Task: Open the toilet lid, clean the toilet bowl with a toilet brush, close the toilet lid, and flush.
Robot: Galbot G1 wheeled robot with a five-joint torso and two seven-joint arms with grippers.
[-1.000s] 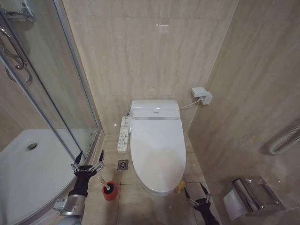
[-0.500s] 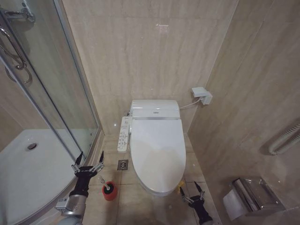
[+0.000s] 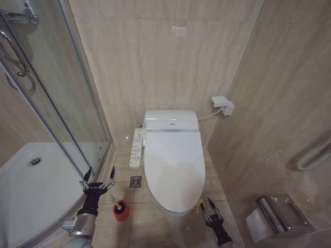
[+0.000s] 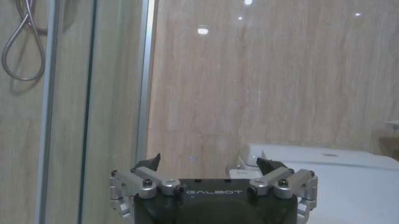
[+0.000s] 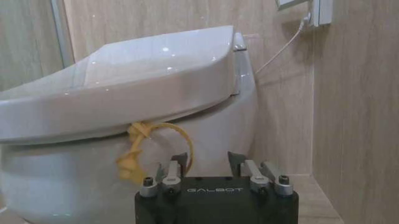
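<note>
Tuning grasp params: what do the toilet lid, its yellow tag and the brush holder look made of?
Toilet lid: looks like glossy white moulded plastic; smooth, with light glints in the right wrist view.
Yellow tag: a thin loop knotted at the lid's front edge, limp and flexible; string or rubber band, cannot tell which.
Red holder: small round cup holding the toilet brush, probably plastic; too small to be sure.

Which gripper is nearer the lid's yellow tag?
The right gripper, low beside the toilet lid's front edge; the left gripper hovers by the shower, above the toilet brush.
</note>
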